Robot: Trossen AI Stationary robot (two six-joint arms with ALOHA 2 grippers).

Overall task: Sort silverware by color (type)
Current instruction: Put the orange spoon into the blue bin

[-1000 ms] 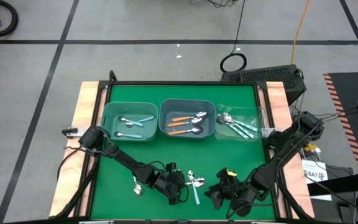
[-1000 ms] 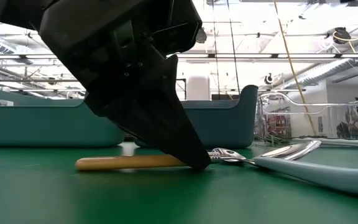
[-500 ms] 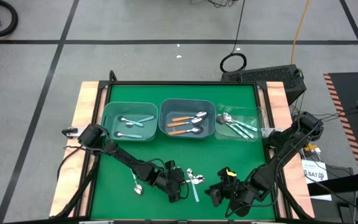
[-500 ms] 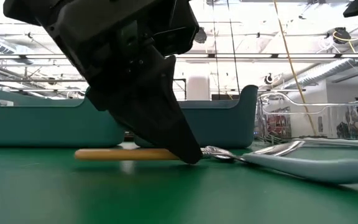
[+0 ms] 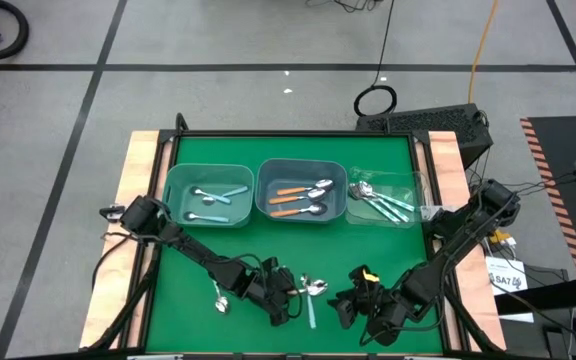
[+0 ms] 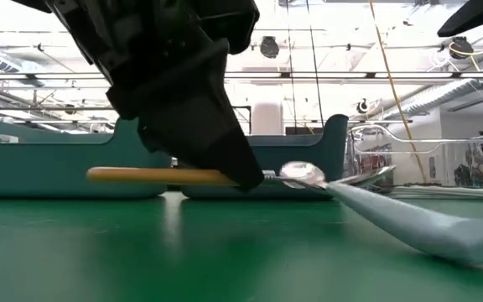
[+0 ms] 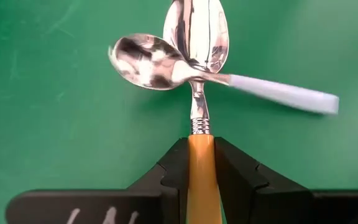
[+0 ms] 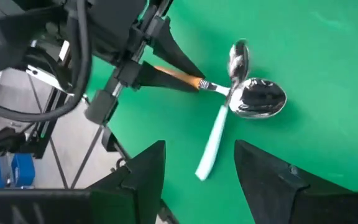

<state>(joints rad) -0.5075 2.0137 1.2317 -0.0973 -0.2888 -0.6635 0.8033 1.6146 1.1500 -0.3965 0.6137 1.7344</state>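
Orange-handled spoon (image 7: pixel 201 158) sits clamped by its handle in the left tool (image 7: pixel 201 180), lifted level off the green tabletop (image 7: pixel 55 124). Across its neck lies a light blue spoon (image 7: pixel 278 94). Right tool (image 8: pixel 194 171) hovers nearby, fingers spread, empty.

— What do we see of our left arm?
— It reaches low across the near side of the bench, its left gripper (image 5: pixel 290 297) with jaws clamped on what it holds.
— And the right?
— Our right gripper (image 5: pixel 353 305) sits near the front edge too, jaws spread wide, gripping nothing.
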